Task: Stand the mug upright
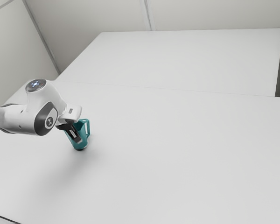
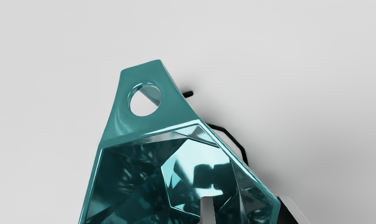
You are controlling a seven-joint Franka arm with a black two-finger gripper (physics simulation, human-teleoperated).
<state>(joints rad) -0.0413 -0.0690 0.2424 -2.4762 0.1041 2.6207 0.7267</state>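
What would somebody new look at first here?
Probably the shiny teal mug, the brightest colour, on the pale table. Next, the big white arm, reaching in from the exterior view's left. Then its fingers: one dips inside the mug, the other is outside it.

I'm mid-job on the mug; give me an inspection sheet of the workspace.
surface: white table, smooth
job's things: teal mug, mouth up; slight tilt can't be judged
clutter: nothing seen
grippers: claw open, one finger inside the mug, the other outside
cables: dark line at the exterior view's lower left, cable or edge unclear
surroundings: pale walls beyond a second white surface
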